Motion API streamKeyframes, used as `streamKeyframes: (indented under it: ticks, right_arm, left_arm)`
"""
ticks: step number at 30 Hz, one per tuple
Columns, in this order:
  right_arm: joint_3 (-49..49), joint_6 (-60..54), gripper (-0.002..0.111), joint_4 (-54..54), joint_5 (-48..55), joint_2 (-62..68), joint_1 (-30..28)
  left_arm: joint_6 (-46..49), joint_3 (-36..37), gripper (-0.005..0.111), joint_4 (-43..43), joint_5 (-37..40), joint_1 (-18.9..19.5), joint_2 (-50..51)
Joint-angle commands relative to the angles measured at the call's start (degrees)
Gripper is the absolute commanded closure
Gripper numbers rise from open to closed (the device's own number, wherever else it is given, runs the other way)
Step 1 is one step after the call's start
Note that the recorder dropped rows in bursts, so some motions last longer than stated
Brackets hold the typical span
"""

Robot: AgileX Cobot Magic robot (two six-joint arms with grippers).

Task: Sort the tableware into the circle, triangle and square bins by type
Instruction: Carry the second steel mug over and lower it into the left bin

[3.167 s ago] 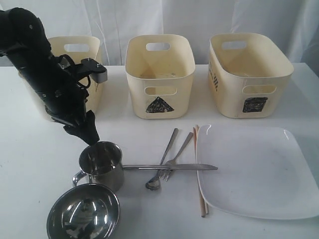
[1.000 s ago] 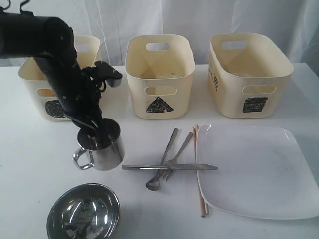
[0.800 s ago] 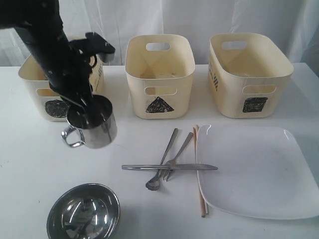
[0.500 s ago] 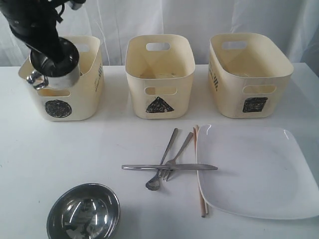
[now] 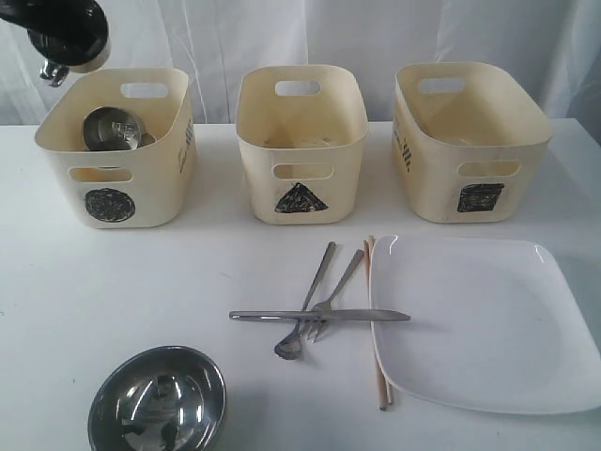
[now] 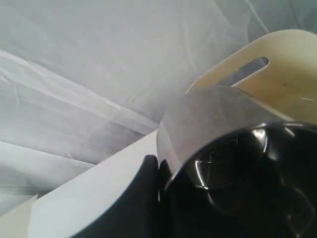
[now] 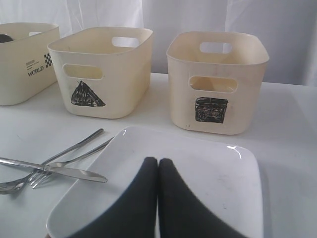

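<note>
My left gripper (image 5: 64,42) is at the top left, above the back corner of the circle bin (image 5: 113,183), shut on the rim of a steel mug (image 5: 58,66). The left wrist view shows that mug (image 6: 213,119) close up, pinched at my left gripper (image 6: 158,171), with the bin (image 6: 282,74) behind. A second steel mug (image 5: 113,127) lies inside the circle bin. The steel bowl (image 5: 158,399) sits at the front left. Knife (image 5: 319,316), fork (image 5: 333,293), spoon (image 5: 305,305) and chopsticks (image 5: 376,329) lie beside the white plate (image 5: 479,319). My right gripper (image 7: 158,161) is shut and empty in front of the plate (image 7: 208,173). The white bowl is hidden.
The triangle bin (image 5: 300,141) and the square bin (image 5: 470,141) stand in a row with the circle bin along the back of the white table. A white curtain hangs behind them. The right arm is outside the exterior view.
My left gripper closed on the mug on the table, then carried it up and to the left, to above the circle bin. The cutlery, bowl and plate have not moved.
</note>
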Motion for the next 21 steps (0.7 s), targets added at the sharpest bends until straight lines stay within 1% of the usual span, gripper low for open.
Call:
streamKeyframes:
  ticks: [1,5,14,16,21]
  right_arm:
    - [0.4,0.24,0.108,-0.24,-0.48,-0.39,-0.36]
    - [0.4,0.24,0.108,-0.24,-0.48,-0.39,-0.36]
    - [0.4,0.24,0.108,-0.24,-0.48,-0.39,-0.36]
    - [0.4,0.24,0.108,-0.24,-0.48,-0.39,-0.36]
    - [0.4,0.24,0.108,-0.24,-0.48,-0.39,-0.36]
  left_arm:
    - [-3.74,-0.4,0.107,-0.64,-8.61,1.61,3.03]
    - [-6.5,-0.4,0.107,-0.64,-12.67,2.07,7.07]
    - [-6.91,-0.43,0.106,-0.53,-13.53,2.13,13.78]
    - [-7.04,-0.43,0.099,-0.68,-13.53,2.13,14.55]
    - [-10.33,-0.43,0.07,-0.76,-13.19,2.13,15.25]
